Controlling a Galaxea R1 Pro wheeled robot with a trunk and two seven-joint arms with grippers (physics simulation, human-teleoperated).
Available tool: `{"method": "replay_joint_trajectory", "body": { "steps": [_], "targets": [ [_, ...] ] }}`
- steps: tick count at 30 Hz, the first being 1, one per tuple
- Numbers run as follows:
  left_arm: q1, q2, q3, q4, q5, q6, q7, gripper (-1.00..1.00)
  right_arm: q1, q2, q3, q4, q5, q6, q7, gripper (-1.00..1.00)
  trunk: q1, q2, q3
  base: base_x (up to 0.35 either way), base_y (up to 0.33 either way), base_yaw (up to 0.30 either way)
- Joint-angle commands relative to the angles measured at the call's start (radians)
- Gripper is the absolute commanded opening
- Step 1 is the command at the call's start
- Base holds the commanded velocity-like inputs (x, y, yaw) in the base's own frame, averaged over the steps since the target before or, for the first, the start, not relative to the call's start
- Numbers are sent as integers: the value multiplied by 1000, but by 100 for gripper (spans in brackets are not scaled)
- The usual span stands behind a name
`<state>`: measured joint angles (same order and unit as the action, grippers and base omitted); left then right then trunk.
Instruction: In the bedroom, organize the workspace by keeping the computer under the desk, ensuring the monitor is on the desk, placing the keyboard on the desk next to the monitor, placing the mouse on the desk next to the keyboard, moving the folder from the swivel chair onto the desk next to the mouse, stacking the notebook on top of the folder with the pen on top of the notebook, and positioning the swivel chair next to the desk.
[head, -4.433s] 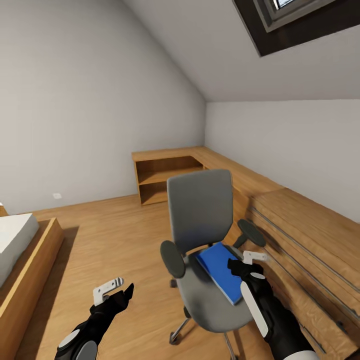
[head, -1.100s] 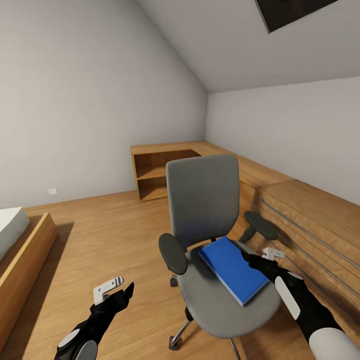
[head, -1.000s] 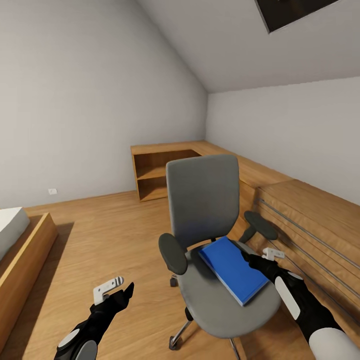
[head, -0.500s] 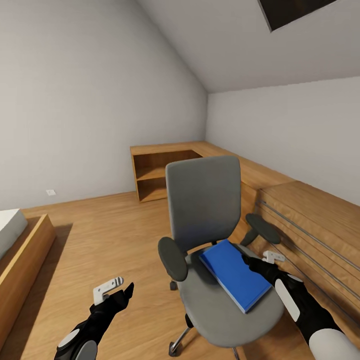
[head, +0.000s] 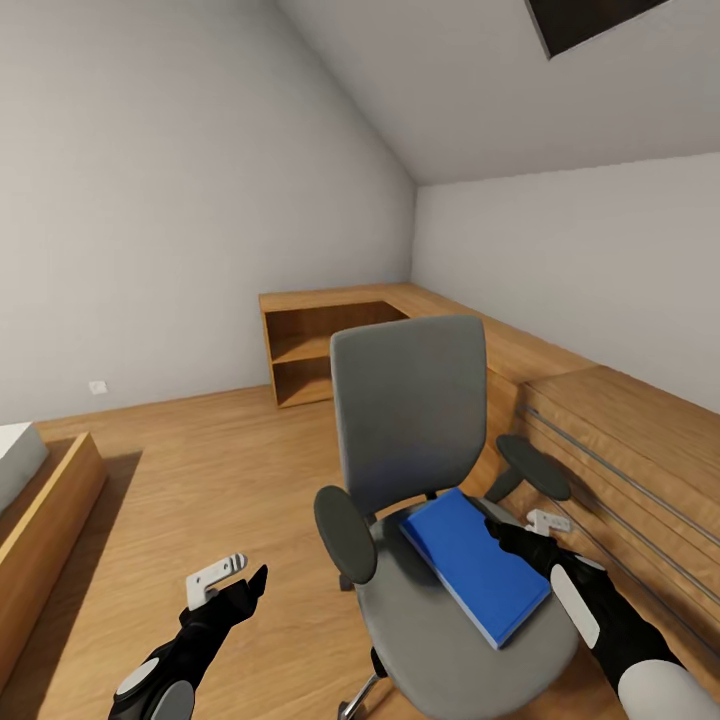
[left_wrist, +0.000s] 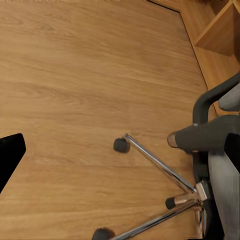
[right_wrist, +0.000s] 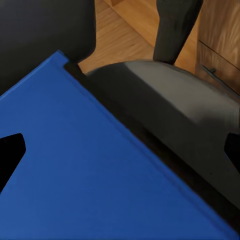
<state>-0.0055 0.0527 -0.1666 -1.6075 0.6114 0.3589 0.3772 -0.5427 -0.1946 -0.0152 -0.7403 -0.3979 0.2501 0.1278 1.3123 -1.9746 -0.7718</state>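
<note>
folder: the blue folder (head: 478, 566) is lying flat on the seat of the swivel chair (head: 410, 420), slanted across it, with one corner pointing at the backrest and one long edge running toward the right side of the seat. In the right wrist view the folder (right_wrist: 85, 170) is taking up most of the picture, with the grey seat (right_wrist: 170, 115) showing past its edge.

right end effector: the right end effector (head: 522, 530) is sitting right at the folder's right-hand edge, over the seat and just under the chair's right armrest (head: 535, 466). The wrist view is showing its two black fingertips (right_wrist: 11, 152) spread wide, one over the blue cover and the other over the seat, so it's released and not gripping anything. Can't tell if it's actually touching the folder.

left end effector: the left end effector (head: 228, 580) is hanging over the wood floor (head: 200, 480), well apart from the chair, on its left side. Both black fingertips are peeking into its wrist view, spread wide, so it's released.

chair: grey padded back standing upright, black armrests on both sides. The left wrist view is catching the chrome legs (left_wrist: 160, 167) and black casters (left_wrist: 120, 145) resting on the floor.

around it: a wooden drawer chest (head: 630, 440) is standing just beside the chair on the right, a wooden corner shelf unit (head: 330, 340) is further back against the walls, and a bed frame (head: 45, 510) is sitting off to the left.
</note>
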Motion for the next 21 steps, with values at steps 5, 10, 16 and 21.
{"method": "replay_joint_trajectory", "body": {
  "steps": [5, 10, 16, 21],
  "targets": [
    [-1, 1, -2, -2, 10, 3, 9, 100, 0, 0, -2, 1, -7, 6, 3, 100, 0, 0, -1, 51, 0, 0],
    [-1, 1, -1, -2, 10, 2, 9, 100, 0, 0, -2, 1, -7, 6, 3, 100, 8, -14, -7, 11, 0, 0],
    [-1, 1, 0, -3, 10, 1, 9, 100, 0, 0, -2, 1, -7, 4, 3, 100, 31, -56, -26, 2, 0, 0],
    [-1, 0, 0, -3, 10, 0, 9, 100, 0, 0, -2, 1, -7, 3, 3, 100, 50, -91, -42, 0, 0, 0]
  ]
}}
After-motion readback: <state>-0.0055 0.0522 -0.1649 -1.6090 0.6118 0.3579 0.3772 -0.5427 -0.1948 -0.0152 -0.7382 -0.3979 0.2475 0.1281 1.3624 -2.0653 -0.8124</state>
